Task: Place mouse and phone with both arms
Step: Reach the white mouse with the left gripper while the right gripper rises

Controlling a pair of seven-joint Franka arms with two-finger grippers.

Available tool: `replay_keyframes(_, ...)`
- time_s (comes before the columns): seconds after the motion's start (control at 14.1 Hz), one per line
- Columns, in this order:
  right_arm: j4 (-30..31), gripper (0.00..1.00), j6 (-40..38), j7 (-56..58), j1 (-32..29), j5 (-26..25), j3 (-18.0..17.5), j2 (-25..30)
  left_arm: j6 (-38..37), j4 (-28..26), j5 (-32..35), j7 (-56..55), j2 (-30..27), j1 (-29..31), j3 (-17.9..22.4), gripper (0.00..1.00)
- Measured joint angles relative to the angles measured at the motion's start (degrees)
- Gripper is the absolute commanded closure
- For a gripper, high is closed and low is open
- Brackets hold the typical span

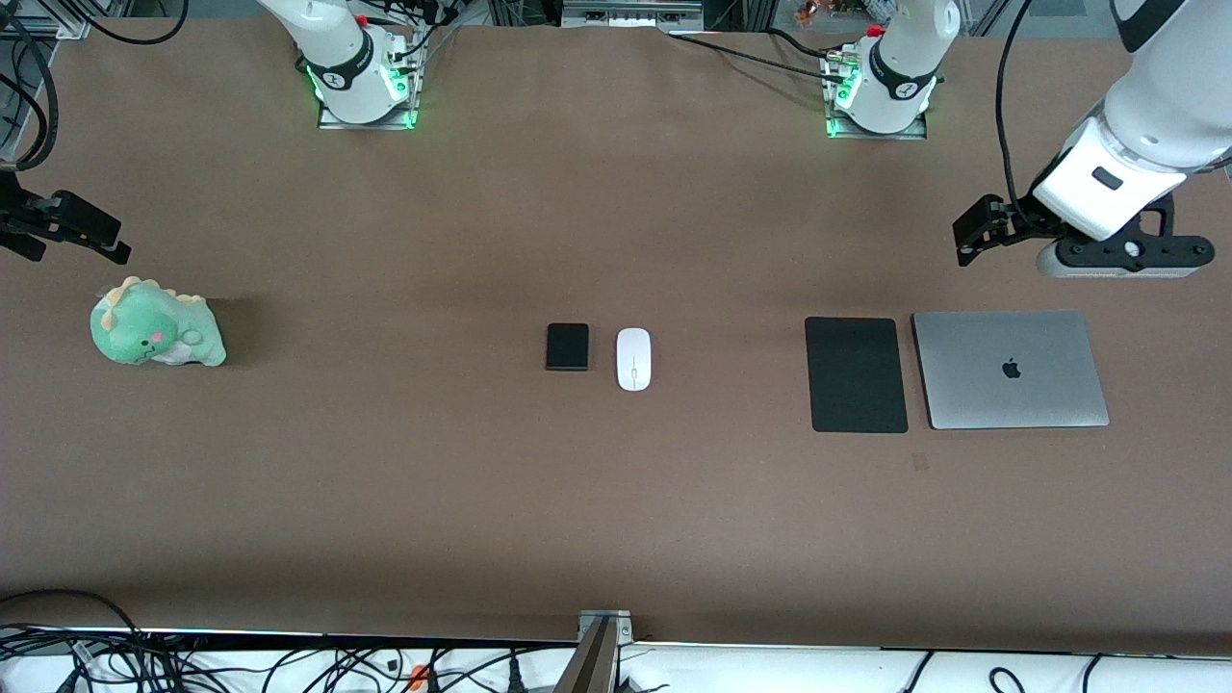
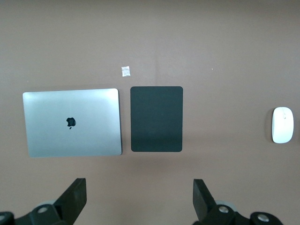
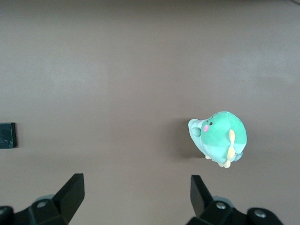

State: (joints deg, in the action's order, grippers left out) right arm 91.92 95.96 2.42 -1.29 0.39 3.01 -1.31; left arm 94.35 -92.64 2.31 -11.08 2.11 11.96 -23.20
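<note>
The white mouse [image 1: 633, 359] and the black phone [image 1: 567, 346] lie side by side at the table's middle, the mouse toward the left arm's end. The mouse also shows in the left wrist view [image 2: 282, 124]. An edge of the phone shows in the right wrist view [image 3: 7, 135]. My left gripper [image 1: 970, 236] hangs open and empty over bare table by the laptop; its fingers [image 2: 75, 197] stand wide apart. My right gripper [image 1: 67, 236] hangs open and empty over bare table by the plush toy; its fingers [image 3: 72, 192] are wide apart too.
A flat black mouse pad [image 1: 856, 374] and a closed silver laptop [image 1: 1009, 369] lie side by side toward the left arm's end. A green plush toy [image 1: 154, 325] sits toward the right arm's end. A small white scrap [image 2: 125, 71] lies by the pad.
</note>
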Motion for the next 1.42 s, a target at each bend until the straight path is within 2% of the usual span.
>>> replay_keyframes(0.5,1.68,0.0,-1.14,0.16,0.32,0.0,-0.81,-2.75,-1.67,-0.04,1.78,-0.07,4.59,-2.9,-0.12,0.0)
replay_keyframes(0.78,1.99,0.0,-1.77,0.15,0.85,0.0,-0.83,-5.77,-3.11,-0.07,-4.41,-1.95,5.51,-3.5,-0.12,0.0)
replay_keyframes(0.92,2.05,0.0,-2.18,0.15,0.88,0.0,-0.84,-7.28,-2.93,-0.1,-5.6,-5.02,7.76,-5.35,-0.2,0.0)
replay_keyframes(1.06,2.07,0.0,-2.18,0.14,0.89,0.0,-0.84,-8.63,1.59,-0.14,-7.12,-8.88,11.41,-8.25,-0.29,0.0)
replay_keyframes(1.42,2.22,0.0,-2.11,0.13,0.95,0.0,-0.87,-9.69,18.18,-0.24,-9.02,-20.13,21.31,-15.96,-0.45,0.0)
